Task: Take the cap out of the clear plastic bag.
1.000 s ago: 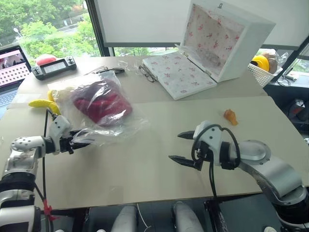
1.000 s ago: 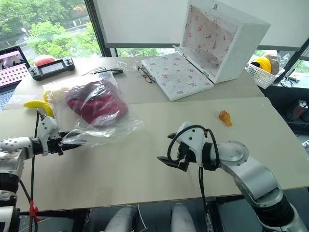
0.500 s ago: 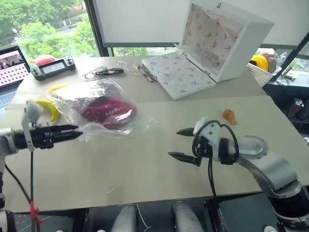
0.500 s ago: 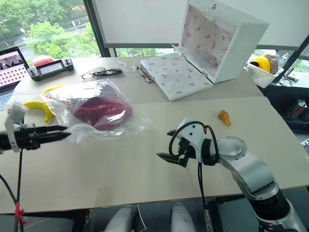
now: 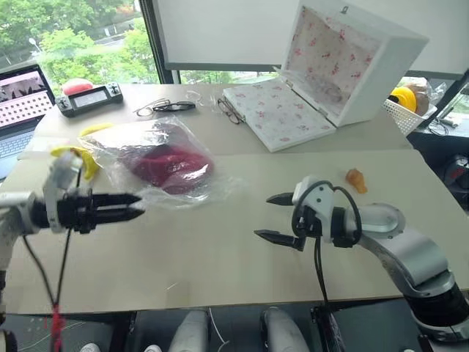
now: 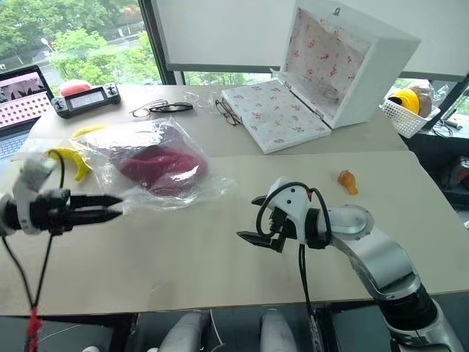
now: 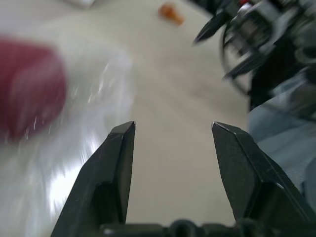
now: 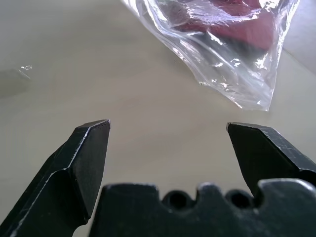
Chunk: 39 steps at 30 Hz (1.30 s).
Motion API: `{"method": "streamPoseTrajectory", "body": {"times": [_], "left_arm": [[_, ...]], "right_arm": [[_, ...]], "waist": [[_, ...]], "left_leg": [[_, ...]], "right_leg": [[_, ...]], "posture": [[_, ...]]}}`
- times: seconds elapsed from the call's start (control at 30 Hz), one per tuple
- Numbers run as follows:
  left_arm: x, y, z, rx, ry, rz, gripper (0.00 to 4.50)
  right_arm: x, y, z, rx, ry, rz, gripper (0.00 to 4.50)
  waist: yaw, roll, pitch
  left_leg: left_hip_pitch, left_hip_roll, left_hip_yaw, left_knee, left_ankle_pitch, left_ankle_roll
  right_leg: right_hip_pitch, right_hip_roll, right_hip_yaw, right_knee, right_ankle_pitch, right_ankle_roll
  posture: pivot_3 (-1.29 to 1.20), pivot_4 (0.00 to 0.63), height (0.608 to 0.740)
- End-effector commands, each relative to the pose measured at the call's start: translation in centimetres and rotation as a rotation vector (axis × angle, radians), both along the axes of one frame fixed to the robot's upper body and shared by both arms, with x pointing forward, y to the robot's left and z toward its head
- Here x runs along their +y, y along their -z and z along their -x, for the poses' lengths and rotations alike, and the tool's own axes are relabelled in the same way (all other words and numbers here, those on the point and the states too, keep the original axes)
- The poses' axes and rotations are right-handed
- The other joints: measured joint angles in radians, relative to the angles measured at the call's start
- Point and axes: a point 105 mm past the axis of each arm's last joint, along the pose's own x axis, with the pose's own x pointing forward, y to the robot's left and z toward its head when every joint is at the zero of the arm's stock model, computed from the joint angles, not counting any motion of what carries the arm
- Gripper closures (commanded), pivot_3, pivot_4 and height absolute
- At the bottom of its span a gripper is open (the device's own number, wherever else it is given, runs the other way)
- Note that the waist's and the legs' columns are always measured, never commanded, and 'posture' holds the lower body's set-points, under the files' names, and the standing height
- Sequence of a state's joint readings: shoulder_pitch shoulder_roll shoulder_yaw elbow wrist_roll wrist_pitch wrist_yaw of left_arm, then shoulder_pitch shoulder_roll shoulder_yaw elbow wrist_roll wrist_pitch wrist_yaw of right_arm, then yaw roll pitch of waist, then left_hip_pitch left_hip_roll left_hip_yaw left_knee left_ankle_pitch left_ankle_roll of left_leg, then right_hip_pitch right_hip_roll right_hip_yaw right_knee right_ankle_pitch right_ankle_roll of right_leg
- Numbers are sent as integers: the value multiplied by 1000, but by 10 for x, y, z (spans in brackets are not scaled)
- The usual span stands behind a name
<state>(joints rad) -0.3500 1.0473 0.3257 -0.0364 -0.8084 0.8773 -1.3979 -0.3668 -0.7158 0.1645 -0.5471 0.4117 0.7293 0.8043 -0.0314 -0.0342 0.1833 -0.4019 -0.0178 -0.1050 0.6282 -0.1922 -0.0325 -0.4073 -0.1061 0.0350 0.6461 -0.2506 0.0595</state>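
Observation:
The dark red cap [image 5: 170, 163] lies inside the clear plastic bag [image 5: 212, 183], which rests crumpled on the left half of the table. My left gripper [image 5: 135, 206] hovers just in front of the bag's near left corner. It points to the right, is open, holds nothing and is apart from the plastic. In the left wrist view the bag [image 7: 98, 98] and cap [image 7: 27, 89] lie beside the open fingers [image 7: 118, 163]. My right gripper [image 5: 262, 216] stands open and empty at mid table, to the right of the bag, facing the bag [image 8: 232, 64].
An open white floral-lined box [image 5: 330, 73] stands at the back right. A small orange toy [image 5: 356, 180] lies right of my right gripper. Bananas [image 5: 80, 158], glasses [image 5: 165, 108], a game controller [image 5: 91, 99] and a laptop [image 5: 22, 95] lie at the back left.
My left gripper has come away from the bag's near edge and risen. The bag and cap have settled flatter. The right gripper has stayed put.

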Motion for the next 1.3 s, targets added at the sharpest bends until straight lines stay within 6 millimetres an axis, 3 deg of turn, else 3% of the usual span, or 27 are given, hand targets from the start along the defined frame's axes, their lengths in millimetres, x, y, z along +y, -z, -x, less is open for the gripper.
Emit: {"method": "streamPoseTrajectory", "body": {"times": [0.03, 0.13, 0.27, 0.43, 0.53, 0.63, 0.93, 1.3], "left_arm": [[-13, 4, 5, -23, 27, -85, 1867], [-13, 9, -1, -39, -3, -119, 1867], [-10, 29, -11, -83, -49, -267, 1867], [-6, 45, -26, -127, -112, -333, 1867], [2, 65, -29, -134, -122, -444, 1867], [6, 74, -37, -131, -172, -450, 1867], [10, 83, -45, -151, -185, -500, 1867], [20, 89, -71, -213, -317, -573, 1867]], "right_arm": [[3, -10, 1, -48, -19, -14, 0], [3, -10, 0, -50, -15, -14, 0], [2, -10, 0, -52, -9, -16, 0], [1, -10, 0, -53, -1, -18, 0], [1, -10, 0, -54, 2, -19, 0], [1, -10, 0, -56, 6, -20, 0], [0, -11, 0, -60, 19, -24, 0], [-1, -13, -1, -68, 34, -34, 0]], "waist": [[-13, 0, 0], [-19, 1, 0], [-12, 0, 0], [-10, 0, 0], [-11, 0, 0], [-11, 0, 0], [-10, 0, 0], [-10, 0, 0]], "left_leg": [[1, 0, 1, -1, 0, 0], [3, 0, 1, -2, 0, 0], [2, 0, 1, -1, 0, 0], [2, 0, 1, -1, 0, 0], [2, 0, 1, -1, 0, 0], [2, 0, 1, -1, 0, 0], [2, 0, 1, -1, 0, 0], [2, 0, 1, 0, 0, 0]], "right_leg": [[0, 0, 1, 0, 0, 0], [0, 0, 2, 1, 2, -3], [1, 1, 2, 1, 1, -3], [1, 1, 1, 0, 1, -3], [1, 1, 1, 0, 2, -3], [1, 1, 1, 0, 1, -3], [1, 1, 1, 0, 1, -3], [1, 1, 1, 0, 2, -3]], "posture": [[0, 150, 740], [0, 150, 740], [0, 150, 740], [0, 150, 740], [0, 150, 740], [0, 150, 740], [0, 150, 740], [0, 150, 740]]}}
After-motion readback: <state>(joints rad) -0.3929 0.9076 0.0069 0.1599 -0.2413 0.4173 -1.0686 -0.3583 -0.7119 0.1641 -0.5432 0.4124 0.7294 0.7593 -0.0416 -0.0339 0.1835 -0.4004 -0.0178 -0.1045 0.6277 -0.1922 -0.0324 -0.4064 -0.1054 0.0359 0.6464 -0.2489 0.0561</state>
